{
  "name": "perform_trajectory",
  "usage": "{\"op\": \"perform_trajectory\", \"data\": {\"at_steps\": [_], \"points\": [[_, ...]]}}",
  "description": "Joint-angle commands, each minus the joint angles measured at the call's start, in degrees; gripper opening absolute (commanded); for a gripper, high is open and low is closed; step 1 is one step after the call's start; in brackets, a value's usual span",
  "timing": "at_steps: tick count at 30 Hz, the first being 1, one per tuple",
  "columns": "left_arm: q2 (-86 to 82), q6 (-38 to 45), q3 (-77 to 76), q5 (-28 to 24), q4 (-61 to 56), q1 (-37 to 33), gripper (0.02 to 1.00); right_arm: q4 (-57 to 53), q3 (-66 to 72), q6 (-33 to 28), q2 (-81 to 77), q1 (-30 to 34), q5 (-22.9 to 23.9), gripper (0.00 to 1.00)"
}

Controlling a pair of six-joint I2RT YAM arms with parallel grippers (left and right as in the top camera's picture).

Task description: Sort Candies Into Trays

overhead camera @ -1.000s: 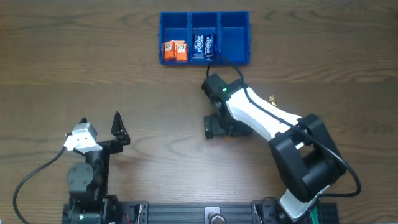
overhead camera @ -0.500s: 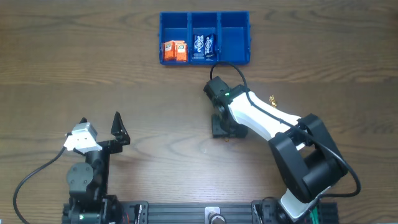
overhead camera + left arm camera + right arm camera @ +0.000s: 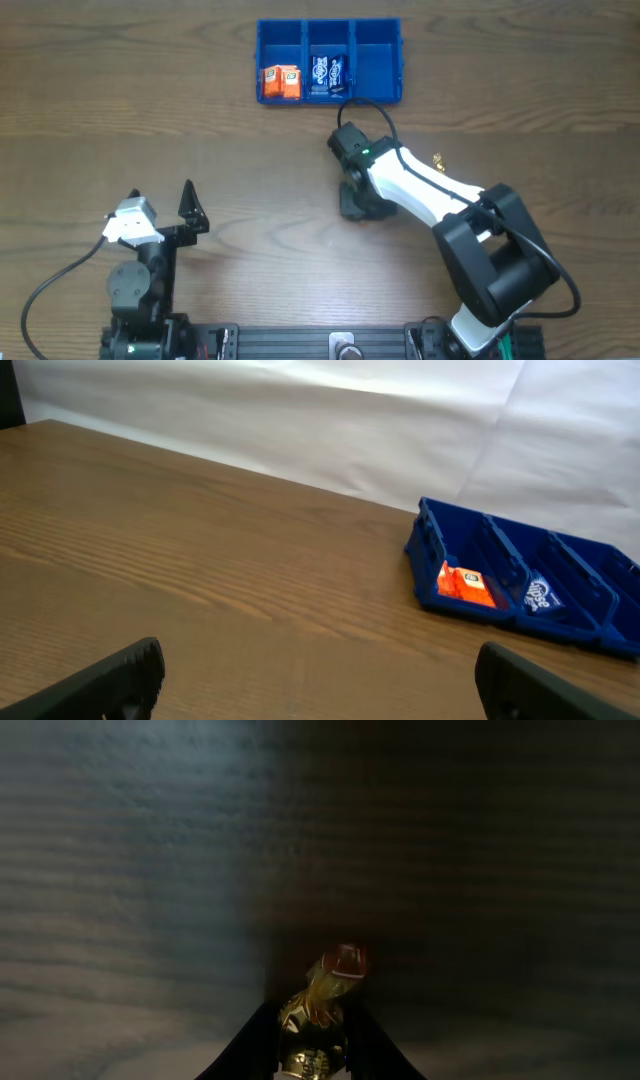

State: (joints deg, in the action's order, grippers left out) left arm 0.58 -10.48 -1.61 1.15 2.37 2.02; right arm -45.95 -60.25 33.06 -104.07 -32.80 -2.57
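Observation:
The blue three-compartment tray (image 3: 391, 60) stands at the far middle of the table. Its left compartment holds orange candies (image 3: 280, 82) and its middle one holds blue candies (image 3: 328, 72). My right gripper (image 3: 358, 203) points down at the table in front of the tray. In the right wrist view it (image 3: 314, 1038) is shut on a gold-wrapped candy (image 3: 322, 1005) with a red end, low over the wood. My left gripper (image 3: 160, 205) rests open near its base, nothing between its fingers (image 3: 115, 678). The tray (image 3: 428, 560) and its orange candies (image 3: 466, 586) lie far ahead in the left wrist view.
One small gold candy (image 3: 437, 158) lies loose on the table to the right of the right arm's forearm. The tray's right compartment (image 3: 377, 62) holds nothing. Bare wood spreads across the left and middle of the table.
My right gripper has swung slightly to the right and turned down over the gold candy, which now sits between its fingers. The left arm has not moved.

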Motion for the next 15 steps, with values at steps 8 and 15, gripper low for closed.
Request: {"op": "perform_trajectory", "data": {"at_steps": [8, 15], "points": [[-0.37, 0.20, 1.33, 0.28, 1.99, -0.17, 0.998, -10.80, -32.28, -9.84, 6.38, 9.31, 8.48, 0.209], [-0.37, 0.20, 1.33, 0.28, 1.99, -0.17, 0.998, 0.85, -46.77, -17.00, -10.49, 15.26, 13.92, 0.185]]}}
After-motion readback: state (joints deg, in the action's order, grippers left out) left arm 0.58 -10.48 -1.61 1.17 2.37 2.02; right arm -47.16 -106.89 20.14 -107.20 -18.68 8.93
